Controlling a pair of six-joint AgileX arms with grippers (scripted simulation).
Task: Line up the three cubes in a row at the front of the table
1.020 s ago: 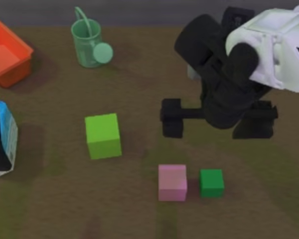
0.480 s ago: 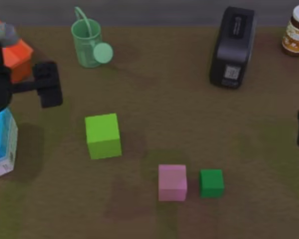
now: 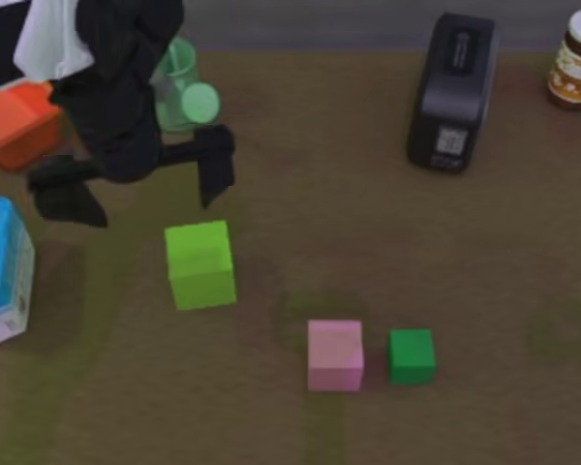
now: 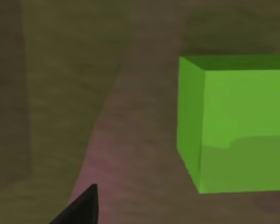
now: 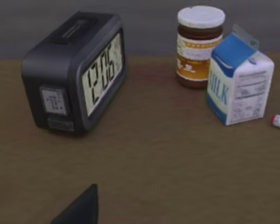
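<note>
A brown matte tabletop (image 3: 484, 291) with faint greenish patches fills nearly all I see from above, lit evenly, with soft shadows under what stands on it. Along its far edge runs a plain grey strip of wall (image 3: 310, 24). My right wrist camera shows the same grey wall (image 5: 144, 23) meeting the brown surface behind the clutter.

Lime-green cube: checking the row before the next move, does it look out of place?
Yes. The lime-green cube sits apart, farther back and to the left, while the pink cube and dark green cube stand side by side nearer the front. The left gripper hovers open behind it.
</note>
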